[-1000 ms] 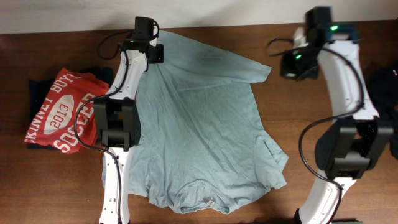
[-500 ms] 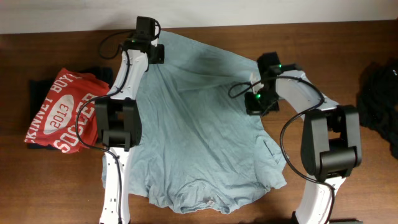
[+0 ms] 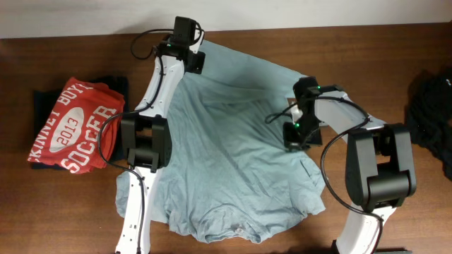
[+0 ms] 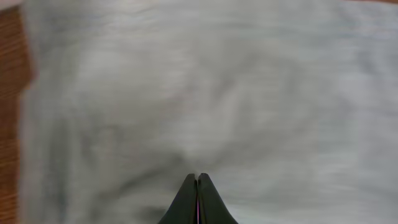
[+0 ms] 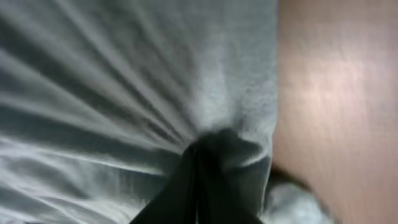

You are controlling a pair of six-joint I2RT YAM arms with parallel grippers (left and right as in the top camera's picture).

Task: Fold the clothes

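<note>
R gripper (image 5: 199,148) shut, pressing on shirt (image 3: 226,159) edge, prob. to smooth it outward; L gripper (image 4: 197,178) pressed together, hold unclear.

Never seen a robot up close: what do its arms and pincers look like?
The left arm and right arm have white links between bulky black joints, with black cables looping alongside. Green lights glow on the right arm. The left gripper and right gripper have tapering black fingers.
</note>
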